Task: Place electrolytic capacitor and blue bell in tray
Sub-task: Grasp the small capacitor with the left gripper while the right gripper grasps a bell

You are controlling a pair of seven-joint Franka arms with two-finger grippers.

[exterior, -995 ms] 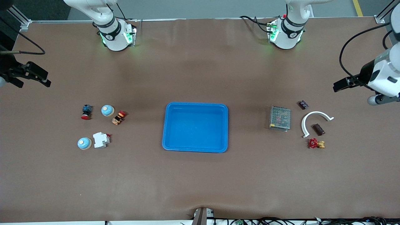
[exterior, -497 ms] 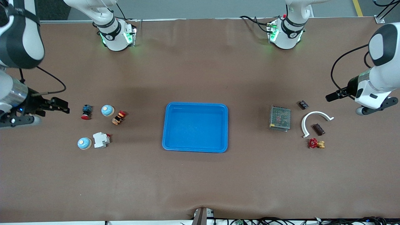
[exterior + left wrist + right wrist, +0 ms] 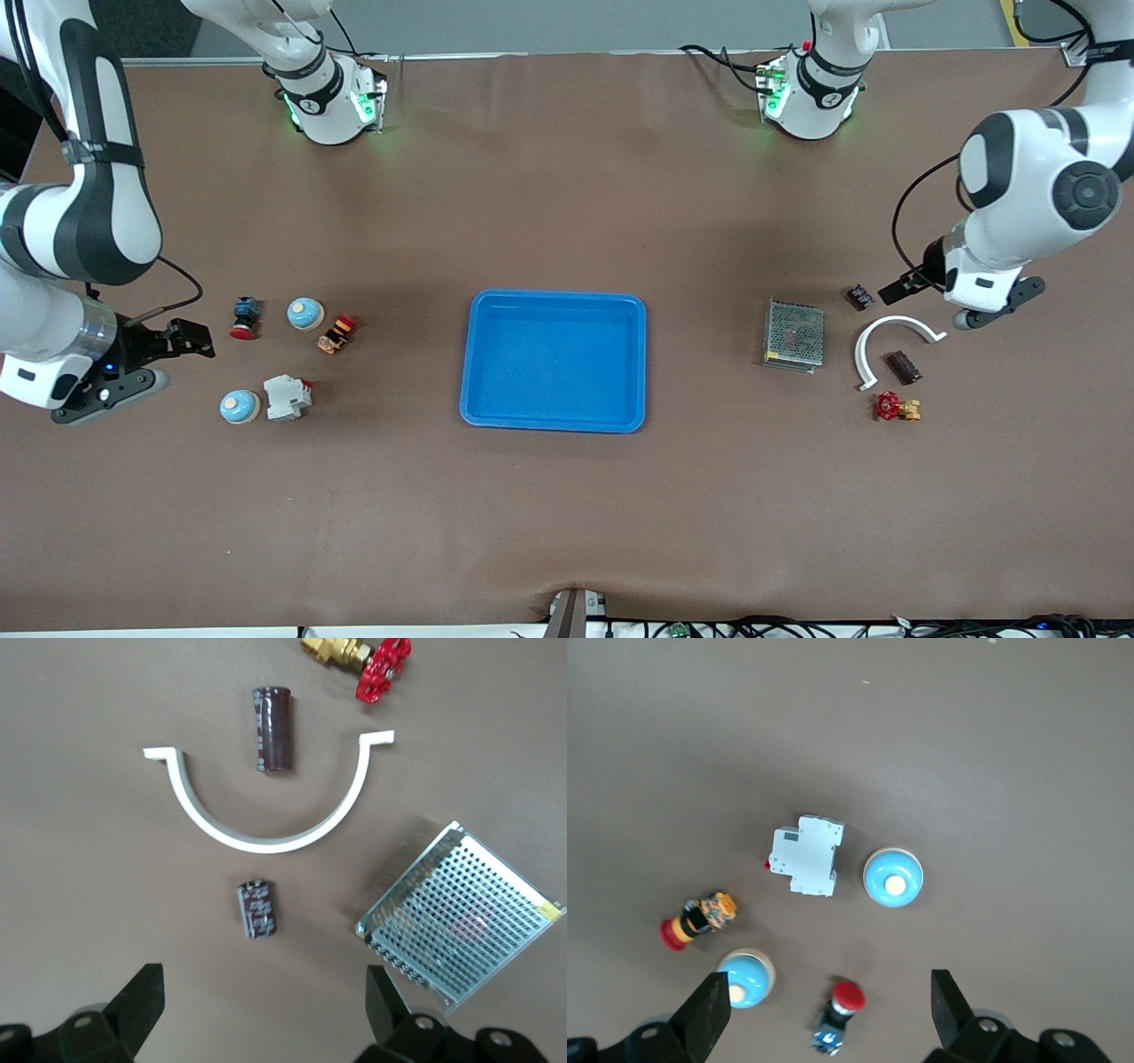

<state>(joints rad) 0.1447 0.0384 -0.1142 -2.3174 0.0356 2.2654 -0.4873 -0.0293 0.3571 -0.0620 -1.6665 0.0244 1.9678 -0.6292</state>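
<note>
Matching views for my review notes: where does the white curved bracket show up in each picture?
Front view: the white curved bracket lies toward the left arm's end of the table, beside the metal mesh box.
Left wrist view: it sits mid-frame, arching between two dark capacitors.
Right wrist view: not in it.
Shared landmark: the red-handled valve near one end of the bracket.

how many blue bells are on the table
2, both toward the right arm's end: one bell between the red pushbutton and a small orange part, one nearer bell beside the white breaker.
</note>
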